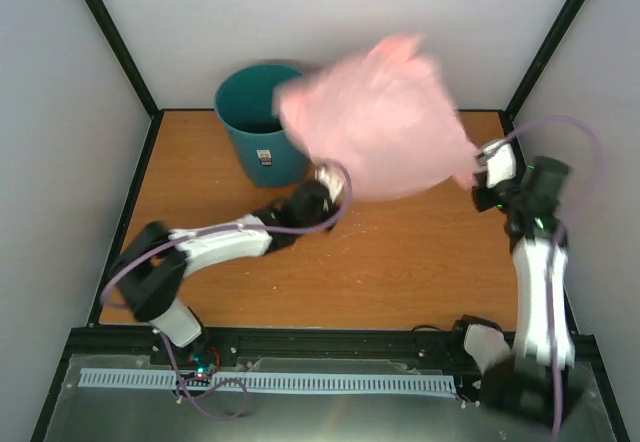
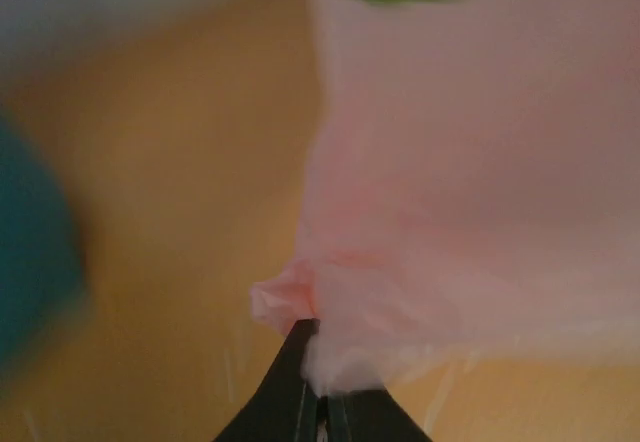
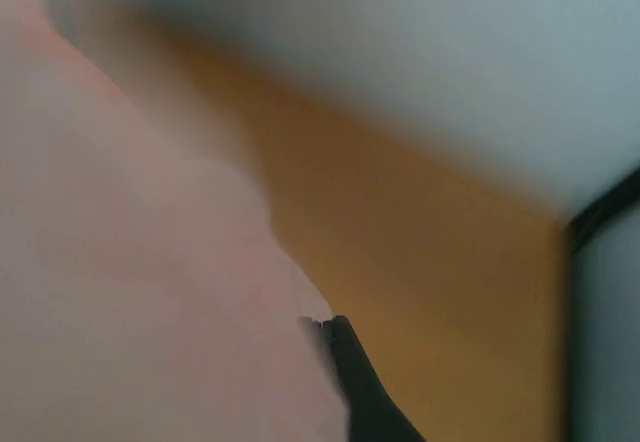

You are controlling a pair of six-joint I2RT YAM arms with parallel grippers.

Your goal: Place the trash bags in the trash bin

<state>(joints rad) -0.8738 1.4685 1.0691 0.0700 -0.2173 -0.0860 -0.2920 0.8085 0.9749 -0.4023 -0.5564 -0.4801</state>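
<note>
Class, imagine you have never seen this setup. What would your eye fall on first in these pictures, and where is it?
The big pink bag strikes first: it is spread wide in the air above the far half of the table, blurred, its left edge overlapping the teal bin at far left. It is stretched between the left gripper at its lower left and the right gripper at its lower right corner.

Even, soft, fairly bright light fills the overhead view, with only faint shadows on the tabletop (image 1: 400, 262). The pink bag (image 1: 385, 117), above the far edge, is smeared by motion blur. Both wrist views are heavily blurred, the teal bin (image 2: 30, 262) a soft smudge.
</note>
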